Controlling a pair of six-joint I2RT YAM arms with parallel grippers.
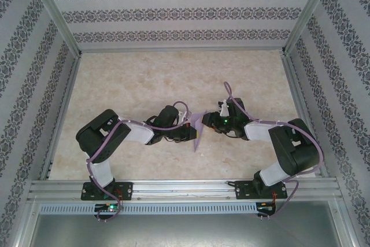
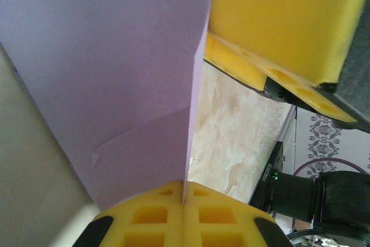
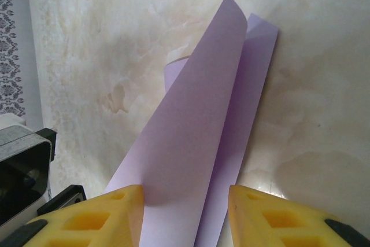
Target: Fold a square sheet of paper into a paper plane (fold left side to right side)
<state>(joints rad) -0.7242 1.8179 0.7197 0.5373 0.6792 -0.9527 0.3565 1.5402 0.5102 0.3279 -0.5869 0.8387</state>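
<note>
Your square sheet of pale lavender paper (image 1: pixel 196 132) sits about midway between the left and right edges of the marbled beige table (image 1: pixel 144 85), slightly toward the near edge. It is raised off the surface between the two arms.

The left gripper (image 2: pixel 184 201) is clamped shut on its lower edge. That looks meant to anchor the sheet while one side swings over the other.

The right gripper (image 3: pixel 185 190) straddles the doubled paper with its yellow jaws apart, and nothing shows them pinching it. You would judge that it is there to guide the flap.

In the right wrist view the sheet (image 3: pixel 196 143) is a long, pointed wedge. One layer overhangs the other, so the edges are not matched. Near the left grip you can see a faint slanting crease and a tiny nicked corner (image 2: pixel 94 160).
</note>
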